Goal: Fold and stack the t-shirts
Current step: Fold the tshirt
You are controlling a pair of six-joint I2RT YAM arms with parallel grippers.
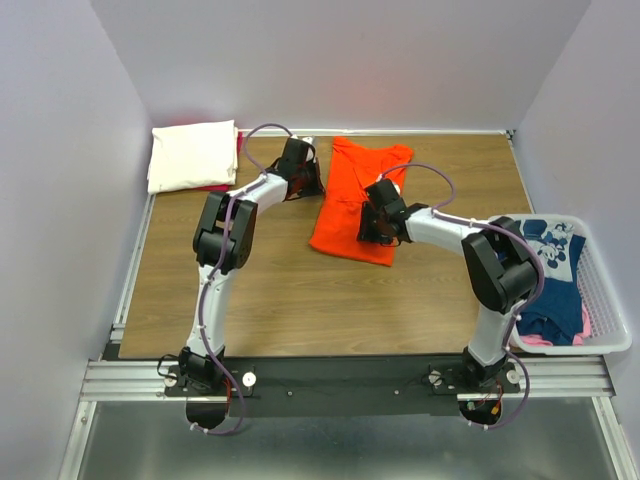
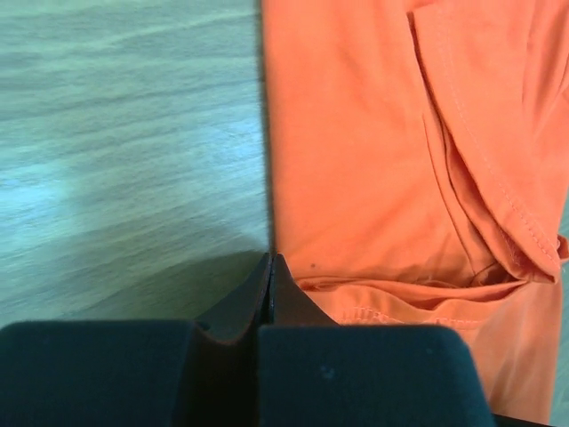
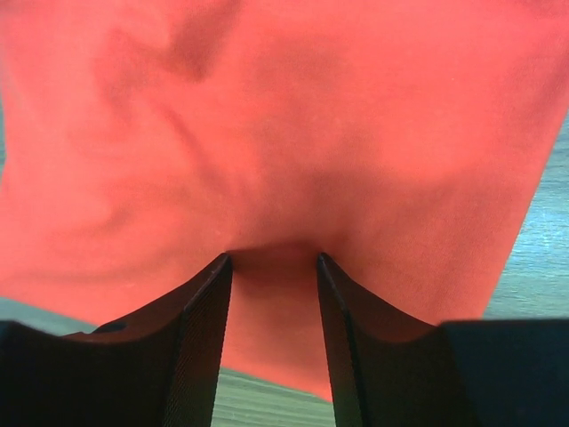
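The orange t-shirt point(image 1: 355, 200) lies partly folded in the middle of the table, with a sleeve fold point(image 2: 480, 178) showing in the left wrist view. My left gripper point(image 1: 305, 180) point(image 2: 270, 260) is shut, its tips right at the shirt's left edge; no cloth shows between them. My right gripper point(image 1: 378, 228) point(image 3: 271, 258) is open, its fingers resting on the orange cloth point(image 3: 284, 133) near the shirt's right side, with the cloth lying flat between them. A folded cream-white t-shirt point(image 1: 192, 155) sits at the back left on a red-pink one point(image 1: 215, 187).
A white lattice basket point(image 1: 610, 300) stands at the right edge and holds a navy printed t-shirt point(image 1: 550, 265) and some pink cloth point(image 1: 540, 340). Wooden table point(image 1: 280, 290) with a metal rail along the left and grey walls behind and beside it.
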